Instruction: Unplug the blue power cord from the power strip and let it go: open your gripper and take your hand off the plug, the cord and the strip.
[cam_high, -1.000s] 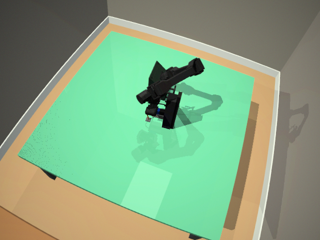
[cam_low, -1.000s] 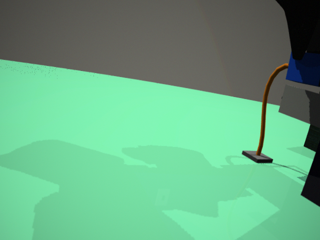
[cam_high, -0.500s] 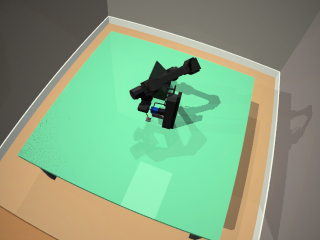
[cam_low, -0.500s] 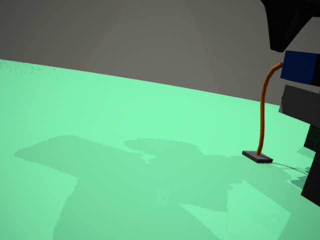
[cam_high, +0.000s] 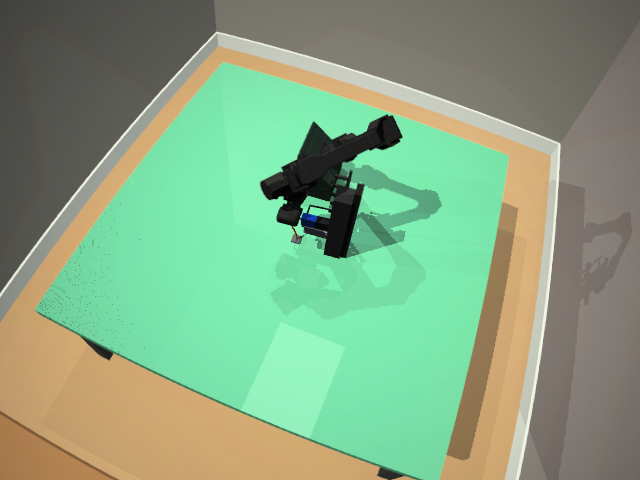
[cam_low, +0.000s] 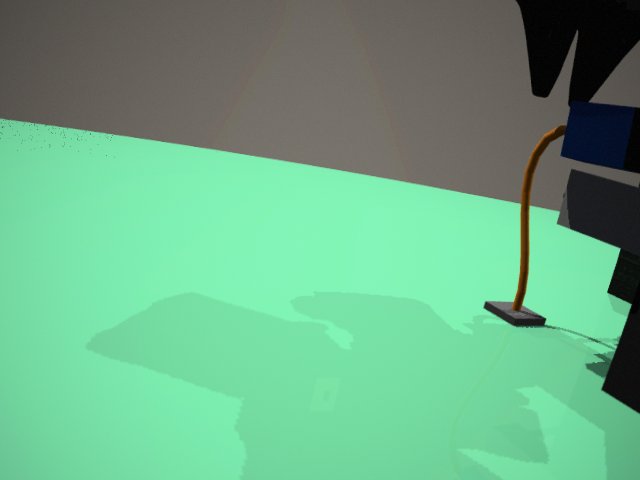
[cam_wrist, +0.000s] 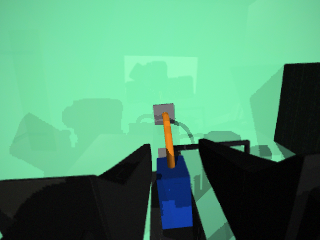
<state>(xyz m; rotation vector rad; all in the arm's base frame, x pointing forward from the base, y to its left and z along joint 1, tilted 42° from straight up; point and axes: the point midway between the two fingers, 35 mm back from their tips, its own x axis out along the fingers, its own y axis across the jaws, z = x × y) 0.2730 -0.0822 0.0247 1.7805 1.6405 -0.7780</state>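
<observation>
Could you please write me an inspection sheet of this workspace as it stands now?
Surface: green tabletop above a tan floor with white skirting.
Job's things: blue plug beside the upright black power strip; cannot tell if it is fully out.
Clutter: nothing seen.
Grippers: gripper open, fingers on either side of the plug with narrow gaps, holding nothing.
Cables: orange cord hangs from the plug down to a small grey plate on the tabletop.
Surroundings: plain grey walls.
</observation>
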